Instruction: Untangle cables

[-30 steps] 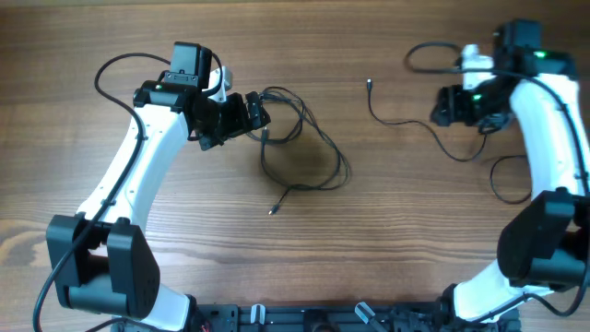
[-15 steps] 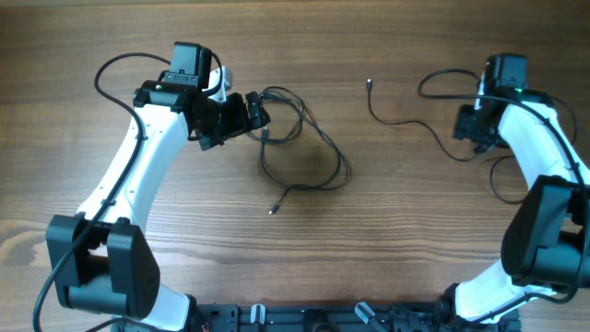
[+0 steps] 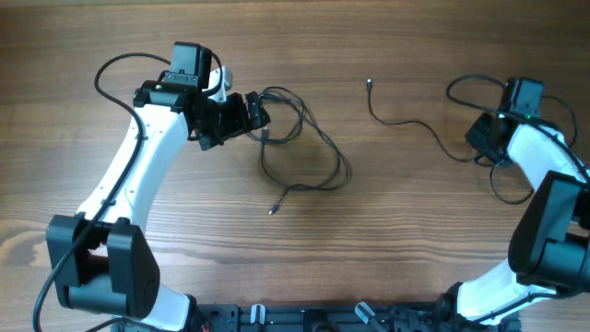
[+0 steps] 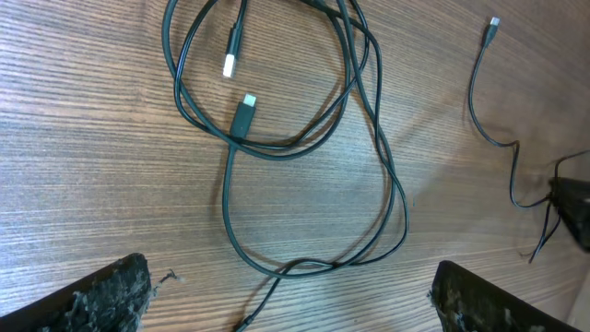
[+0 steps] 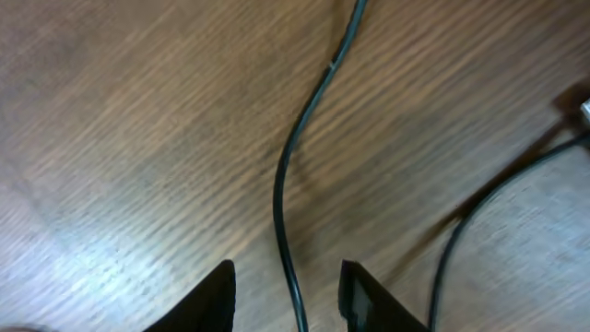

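Note:
A bundle of thin black cables [image 3: 300, 138] lies looped on the wooden table, one plug end at the front [image 3: 273, 211]. My left gripper [image 3: 256, 116] is open and empty at the bundle's left edge. In the left wrist view the loops [image 4: 277, 143] and two USB plugs [image 4: 244, 112] lie ahead of the wide-open jaws [image 4: 290, 295]. A separate thin cable [image 3: 406, 123] runs from the middle toward my right gripper [image 3: 477, 143]. In the right wrist view this cable [image 5: 286, 184] passes between the open fingers [image 5: 288, 295], not pinched.
Thicker black cords loop off both arms, at the far left [image 3: 111, 69] and far right [image 3: 502, 184]. Another black cord [image 5: 470, 221] crosses the right wrist view beside the fingers. The separate cable's plug end [image 4: 495, 22] shows at the top right of the left wrist view.
My right arm has swung to the right and toward the front, along the separate cable to its right end. The left arm and the bundle have not moved.

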Robot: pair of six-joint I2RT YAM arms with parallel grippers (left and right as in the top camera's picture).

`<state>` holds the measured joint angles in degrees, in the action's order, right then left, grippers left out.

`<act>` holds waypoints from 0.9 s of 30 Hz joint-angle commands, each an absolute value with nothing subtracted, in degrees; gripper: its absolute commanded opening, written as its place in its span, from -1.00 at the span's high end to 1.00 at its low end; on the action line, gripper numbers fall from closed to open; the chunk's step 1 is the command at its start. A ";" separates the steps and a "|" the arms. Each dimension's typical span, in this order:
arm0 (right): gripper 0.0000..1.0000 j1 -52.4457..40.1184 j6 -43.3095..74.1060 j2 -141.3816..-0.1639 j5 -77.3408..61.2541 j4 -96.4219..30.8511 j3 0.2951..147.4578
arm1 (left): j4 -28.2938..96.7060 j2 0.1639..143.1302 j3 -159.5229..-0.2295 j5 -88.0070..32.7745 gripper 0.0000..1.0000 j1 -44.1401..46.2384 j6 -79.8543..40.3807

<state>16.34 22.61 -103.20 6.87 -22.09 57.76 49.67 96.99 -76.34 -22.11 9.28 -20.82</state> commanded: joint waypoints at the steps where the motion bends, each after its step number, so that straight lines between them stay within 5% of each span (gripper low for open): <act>1: 0.24 16.16 24.32 -103.77 6.96 -17.37 54.08 | 49.52 97.58 -76.03 -21.76 -1.00 9.43 -19.92; 2: 0.34 16.14 23.99 -103.77 6.92 -17.41 54.08 | 49.52 97.58 -76.03 -21.76 -1.00 9.43 -19.90; 4: 0.91 16.14 23.92 -103.61 4.36 -17.61 54.17 | 49.52 97.58 -76.03 -21.76 -1.00 9.43 -19.92; 14: 0.92 16.16 20.64 -78.30 -26.74 -17.56 74.54 | 49.52 97.58 -76.03 -21.76 -1.00 9.43 -19.92; 20: 0.92 16.14 18.33 -72.51 -17.96 16.27 77.10 | 49.52 97.58 -76.03 -21.76 -1.00 9.43 -19.90; 27: 0.91 16.32 30.92 -85.56 -6.85 30.50 77.10 | 49.52 97.58 -76.03 -21.76 -1.00 9.43 -19.92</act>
<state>16.34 23.27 -78.19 -12.10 30.30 78.11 49.60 96.99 -76.34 -22.13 9.28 -20.82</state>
